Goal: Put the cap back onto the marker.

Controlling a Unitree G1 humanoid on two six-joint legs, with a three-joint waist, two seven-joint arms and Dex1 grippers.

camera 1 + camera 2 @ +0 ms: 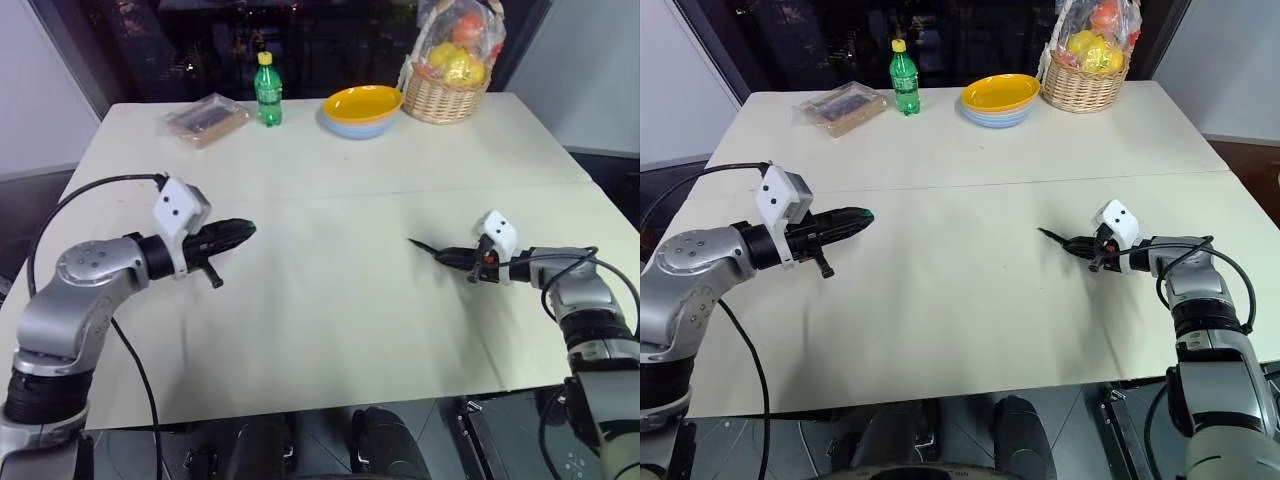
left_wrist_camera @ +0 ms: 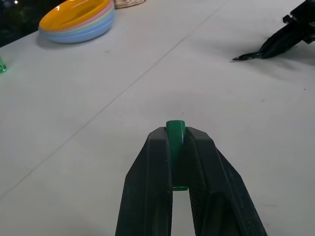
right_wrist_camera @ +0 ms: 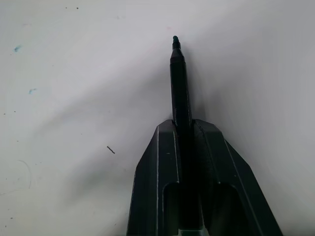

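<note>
- Holding the cap [image 2: 175, 132] is the left end effector [image 1: 243, 230], clenched on it, with the green end poking out just past the fingertips.
- That end effector hangs above the worktop [image 1: 330, 330] on the left side, pointing across toward the right one.
- Right end effector [image 1: 447, 256] is clamped on the marker [image 3: 180, 83], which runs straight out between its fingers [image 3: 155, 167] with the tip sticking well past them.
- Marker tip points toward the left end effector, low over the worktop; can't tell if it's touching the surface.
- Cap and marker are well apart, with open worktop between them.
- Back edge has a green bottle [image 1: 267, 90], a yellow bowl [image 1: 363, 103] on a blue one, a fruit basket [image 1: 447, 85] and a wrapped box [image 1: 207, 118], all far from both end effectors.
</note>
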